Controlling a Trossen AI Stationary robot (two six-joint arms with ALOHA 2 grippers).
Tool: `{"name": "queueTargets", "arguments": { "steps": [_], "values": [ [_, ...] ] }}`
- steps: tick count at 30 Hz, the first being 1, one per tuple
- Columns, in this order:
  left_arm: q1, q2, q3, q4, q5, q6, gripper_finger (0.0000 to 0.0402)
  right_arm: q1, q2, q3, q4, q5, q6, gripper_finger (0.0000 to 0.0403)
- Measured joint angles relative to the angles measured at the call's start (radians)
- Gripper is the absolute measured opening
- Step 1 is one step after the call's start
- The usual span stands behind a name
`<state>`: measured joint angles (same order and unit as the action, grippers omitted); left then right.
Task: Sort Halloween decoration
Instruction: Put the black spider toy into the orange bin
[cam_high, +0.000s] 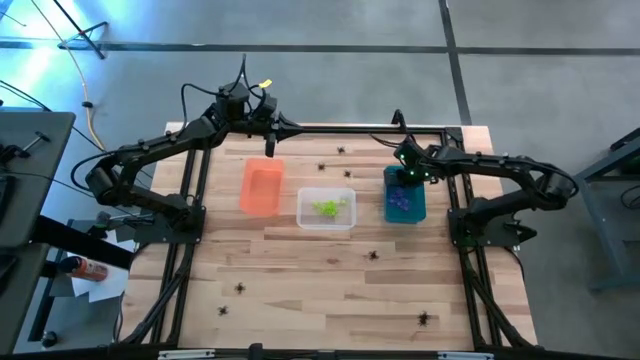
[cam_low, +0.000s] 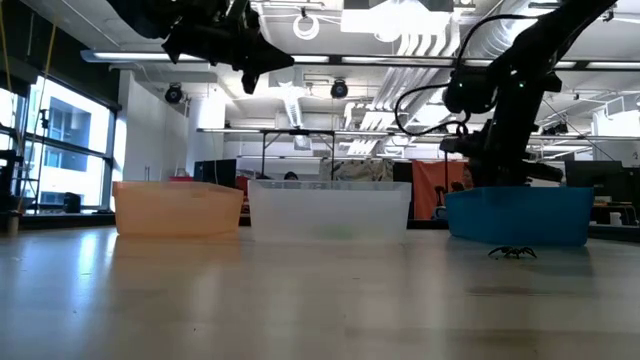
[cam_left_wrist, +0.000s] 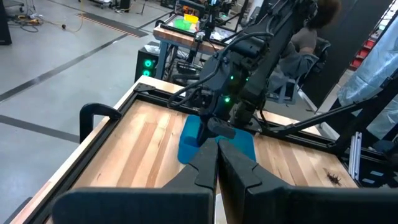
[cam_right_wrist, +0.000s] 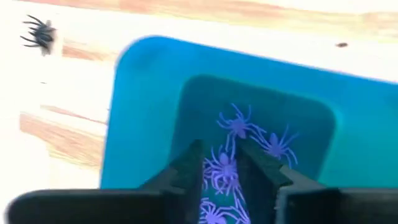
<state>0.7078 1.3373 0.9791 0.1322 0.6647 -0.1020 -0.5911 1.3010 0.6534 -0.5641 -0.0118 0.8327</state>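
Observation:
Three bins stand in a row across the table: orange (cam_high: 246, 190), clear (cam_high: 303, 216) with lime green spiders (cam_high: 328, 207) inside, and teal (cam_high: 420, 206) with purple spiders (cam_right_wrist: 239, 124) on its floor. My right gripper (cam_right_wrist: 219, 148) points down into the teal bin (cam_right_wrist: 149, 93), with a narrow gap between its fingers. My left gripper (cam_high: 270, 150) is shut with nothing in it, raised above the far end of the orange bin. Several black spiders lie loose on the wood, one in front of the teal bin (cam_low: 512, 252). My right gripper comes down from above over the purple spiders. One purple spider (cam_right_wrist: 221, 169) shows in the gap between its fingers. I cannot tell whether the fingers touch it or it lies on the bin floor below them.
Loose black spiders lie near the table's far edge (cam_high: 342, 150), in the middle (cam_high: 373, 255) and toward the near edge (cam_high: 241, 289) (cam_high: 425, 319). A black frame rail (cam_high: 350, 129) runs along the far edge. Bare wood lies between the bins and the near edge.

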Motion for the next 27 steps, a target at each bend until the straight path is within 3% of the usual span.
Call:
{"name": "queueTargets", "arguments": {
  "steps": [5,10,14,18,23,27],
  "values": [
    [0.000,0.000,0.000,-0.001,0.000,0.000,0.0000,0.000,0.000,0.044,-0.030,0.011,-0.081,0.0146],
    [0.000,0.000,0.000,-0.012,0.000,0.000,0.0000,0.000,-0.014,0.132,-0.077,-0.015,-0.176,0.0181],
    [0.000,0.000,0.000,-0.051,0.000,-0.003,0.0000,0.000,-0.053,0.221,-0.073,-0.044,-0.266,0.0188],
    [-0.007,0.000,0.000,-0.085,0.001,-0.035,0.0000,0.004,-0.092,0.311,-0.035,-0.153,-0.403,0.0188],
    [-0.027,0.000,0.000,-0.075,0.001,-0.038,0.0000,0.041,-0.127,0.381,0.104,-0.296,-0.571,0.0188],
    [-0.048,0.000,0.000,-0.074,0.002,-0.073,0.0000,0.079,-0.137,0.387,0.258,-0.303,-0.653,0.0188]
  ]
}}
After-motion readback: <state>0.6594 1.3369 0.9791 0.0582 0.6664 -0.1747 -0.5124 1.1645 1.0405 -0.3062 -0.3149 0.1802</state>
